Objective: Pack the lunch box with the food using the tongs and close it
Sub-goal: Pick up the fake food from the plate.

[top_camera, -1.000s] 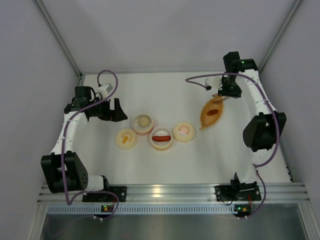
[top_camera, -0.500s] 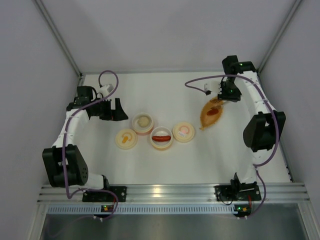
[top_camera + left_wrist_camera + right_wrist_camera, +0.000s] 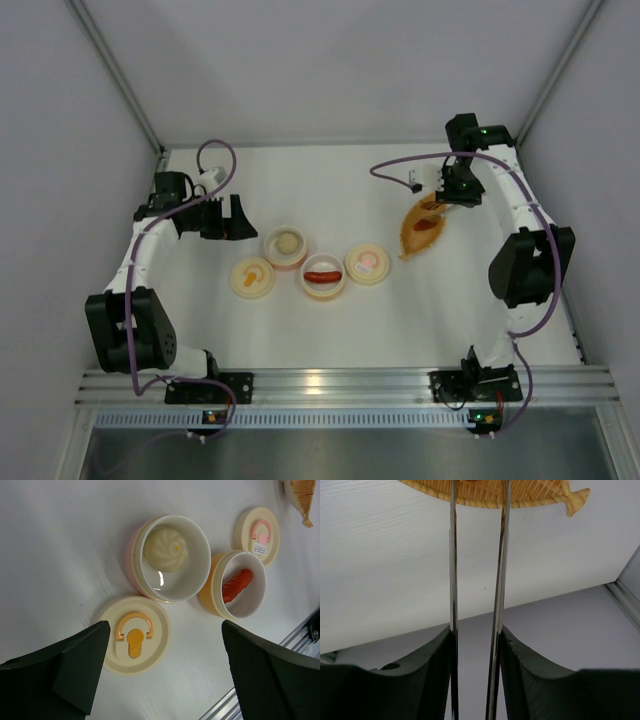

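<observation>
We see left gripper (image 3: 232, 218) spread wide, holding nothing | right gripper (image 3: 476, 635) pinching slim silver metal tongs (image 3: 452, 555) | tong arms reach over orange woven leaf-shaped dish (image 3: 476, 494)

Polished bare metal on the tongs (image 3: 452, 580), mirror-bright and smooth. Woven straw-like strips on the leaf dish (image 3: 490, 492), matt, wood-toned. Matt black plastic, fine pebbled grain, on the fingers (image 3: 270, 675) of the left gripper (image 3: 165, 627). Glossy white inside the pink bowl (image 3: 192, 575) and orange bowl (image 3: 250, 605), highlight near 7 o'clock in the pink one. Satin cream plastic on the lids (image 3: 150, 655). Smooth pleated bun (image 3: 165, 550); ribbed, shiny sausage (image 3: 237, 584). Matt white table (image 3: 50, 555), faint fine grain. Brushed aluminium rail (image 3: 340, 380) at 6 o'clock.
</observation>
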Robot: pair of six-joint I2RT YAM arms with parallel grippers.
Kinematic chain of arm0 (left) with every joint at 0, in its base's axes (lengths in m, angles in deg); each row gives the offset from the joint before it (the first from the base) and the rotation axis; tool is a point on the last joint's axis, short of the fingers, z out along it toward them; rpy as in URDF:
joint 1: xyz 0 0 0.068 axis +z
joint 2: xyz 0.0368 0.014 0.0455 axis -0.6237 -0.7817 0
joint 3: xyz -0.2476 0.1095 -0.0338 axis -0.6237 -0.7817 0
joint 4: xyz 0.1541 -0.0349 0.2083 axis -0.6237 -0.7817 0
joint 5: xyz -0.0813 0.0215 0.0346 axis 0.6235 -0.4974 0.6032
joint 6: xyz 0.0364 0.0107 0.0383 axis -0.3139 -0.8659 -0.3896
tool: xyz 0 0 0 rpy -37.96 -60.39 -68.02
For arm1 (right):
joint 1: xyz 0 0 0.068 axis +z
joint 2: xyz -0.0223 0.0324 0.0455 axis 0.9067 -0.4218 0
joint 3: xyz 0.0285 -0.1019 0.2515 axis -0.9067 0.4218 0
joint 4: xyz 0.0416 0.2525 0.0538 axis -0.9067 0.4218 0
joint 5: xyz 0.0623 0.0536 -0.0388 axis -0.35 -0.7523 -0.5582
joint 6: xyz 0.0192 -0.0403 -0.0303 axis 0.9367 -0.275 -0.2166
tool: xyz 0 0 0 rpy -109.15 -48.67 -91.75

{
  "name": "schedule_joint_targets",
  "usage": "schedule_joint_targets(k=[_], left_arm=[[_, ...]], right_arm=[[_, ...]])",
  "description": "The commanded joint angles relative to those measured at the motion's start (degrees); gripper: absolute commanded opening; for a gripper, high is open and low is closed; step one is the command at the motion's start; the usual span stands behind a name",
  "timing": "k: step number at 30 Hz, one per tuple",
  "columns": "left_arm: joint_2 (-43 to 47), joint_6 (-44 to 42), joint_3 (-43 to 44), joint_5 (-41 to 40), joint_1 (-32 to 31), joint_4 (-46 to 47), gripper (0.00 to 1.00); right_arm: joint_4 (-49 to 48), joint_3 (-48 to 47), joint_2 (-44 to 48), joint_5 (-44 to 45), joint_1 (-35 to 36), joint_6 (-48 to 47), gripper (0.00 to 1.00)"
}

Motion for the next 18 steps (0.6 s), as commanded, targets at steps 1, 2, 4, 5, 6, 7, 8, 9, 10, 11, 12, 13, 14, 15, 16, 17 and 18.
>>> schedule_joint_targets(k=[1,2,4,5,6,7,8,9,10,11,12,13,14,15,16,17,18], left_arm=[[0.8,-0.11,0.69,1.26,0.42,1.7,0.98],[0.8,-0.11,0.69,1.17,0.42,1.61,0.98],[0.54,-0.02,0.6,1.26,0.42,1.79,0.98],[0.45,-0.02,0.6,1.26,0.42,1.88,0.98],[0.28,0.07,0.6,1.26,0.42,1.7,0.98],[0.19,0.07,0.6,1.35,0.42,1.88,0.98],[0.1,0.33,0.6,1.43,0.42,1.88,0.98],[0.01,0.33,0.6,1.44,0.42,1.96,0.98],[0.01,0.42,0.6,1.44,0.42,2.05,0.98],[0.01,0.51,0.6,1.52,0.42,1.97,0.98],[0.1,0.42,0.6,1.61,0.42,2.05,0.98],[0.1,0.51,0.51,1.7,0.42,2.14,0.98],[0.1,0.59,0.51,1.79,0.42,2.14,0.98],[0.01,0.68,0.51,1.79,0.42,2.23,0.98],[0.1,0.68,0.51,1.79,0.42,2.23,0.98],[0.1,0.94,0.51,1.87,0.42,2.32,0.98],[0.1,0.95,0.51,1.96,0.42,2.49,0.98]], right_arm=[[10.1,-1.19,0.21,-1.95,-0.1,-0.68,0.38],[10.02,-1.1,0.48,-1.95,-0.1,-0.6,0.38],[10.1,-1.02,0.65,-1.95,-0.19,-0.77,0.38],[10.19,-0.84,0.92,-1.95,-0.19,-0.77,0.38],[10.1,-0.58,1.09,-2.12,-0.1,-0.77,0.38],[10.19,-0.4,1.35,-2.21,-0.19,-0.77,0.38],[10.1,0.03,1.88,-2.39,-0.1,-0.86,0.38],[10.1,0.39,2.23,-2.39,-0.1,-0.86,0.38],[10.19,0.65,2.5,-2.39,-0.1,-0.95,0.38],[10.1,1.35,3.02,-2.48,-0.1,-0.95,0.38],[10.19,1.71,3.2,-2.48,-0.1,-0.95,0.38],[10.1,2.4,3.46,-2.56,-0.19,-0.95,0.38],[10.19,2.67,3.55,-2.65,-0.1,-0.95,0.38],[10.1,2.94,3.47,-2.65,-0.19,-0.86,0.39],[10.19,3.2,3.29,-2.57,-0.19,-0.77,0.39],[10.19,3.38,2.68,-2.56,-0.1,-0.51,0.38],[10.19,3.2,2.33,-2.56,-0.28,-0.42,0.38]])
